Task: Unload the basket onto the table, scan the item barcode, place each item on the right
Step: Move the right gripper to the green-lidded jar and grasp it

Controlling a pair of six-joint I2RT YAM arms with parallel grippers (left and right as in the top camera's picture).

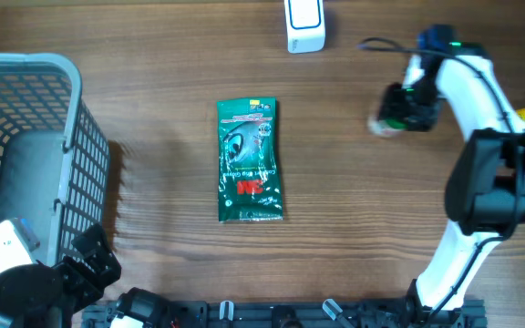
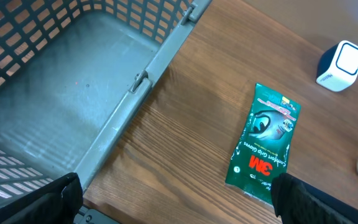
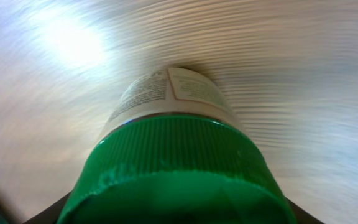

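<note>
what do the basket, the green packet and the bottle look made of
The basket looks like matte moulded plastic, with lattice walls. The green packet seems glossy plastic film, showing glare. The bottle is likely plastic, with a paper-looking label and a ribbed green cap.

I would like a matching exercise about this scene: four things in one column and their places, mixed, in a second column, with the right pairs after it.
Things
1. green packet
2. grey basket
3. white device
4. green-capped bottle

Places
A. at the top edge of the overhead view
B. between the fingers of the right gripper
C. at the left side of the table
D. lying flat in the middle of the table

Pairs: 1-D, 2-C, 3-A, 4-B
</note>
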